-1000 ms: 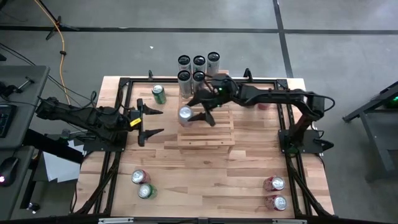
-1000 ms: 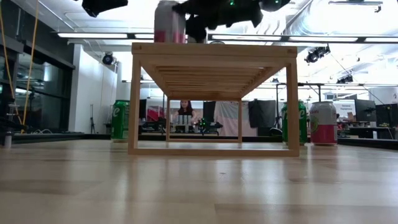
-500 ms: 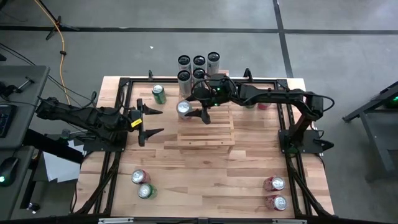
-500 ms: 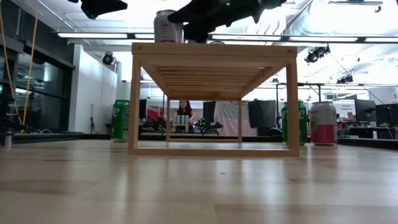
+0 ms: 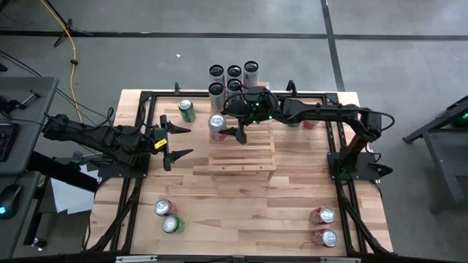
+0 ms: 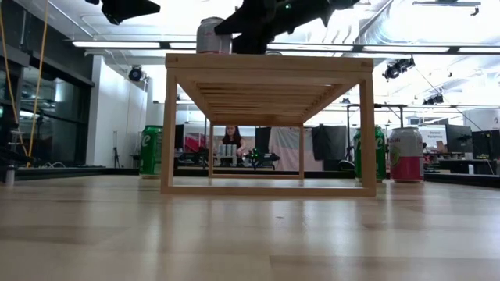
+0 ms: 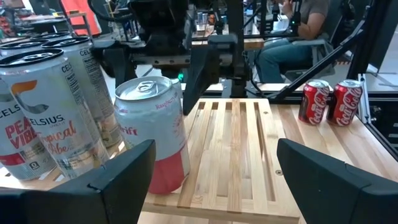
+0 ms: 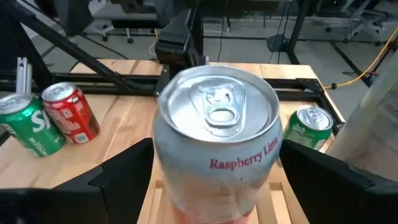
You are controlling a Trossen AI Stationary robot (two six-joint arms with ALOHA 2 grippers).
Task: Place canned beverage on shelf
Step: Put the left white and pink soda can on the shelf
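my right gripper [image 5: 232, 131] spread wide around smooth aluminium can [image 5: 216, 125], not clamping, upright on slatted pale-wood shelf [image 5: 252, 157], my left gripper [image 5: 179, 142] open, empty

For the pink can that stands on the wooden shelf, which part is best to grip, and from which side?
Probably the round side wall of the pink can, about mid-height, fingers on opposite sides. It stands upright at the shelf edge with tall cans close beside it, so come from the open shelf side.

The raspberry-lime can [image 5: 216, 124], silver top and pink base, stands upright on the pale slatted wooden shelf [image 5: 252, 157], at its left edge.
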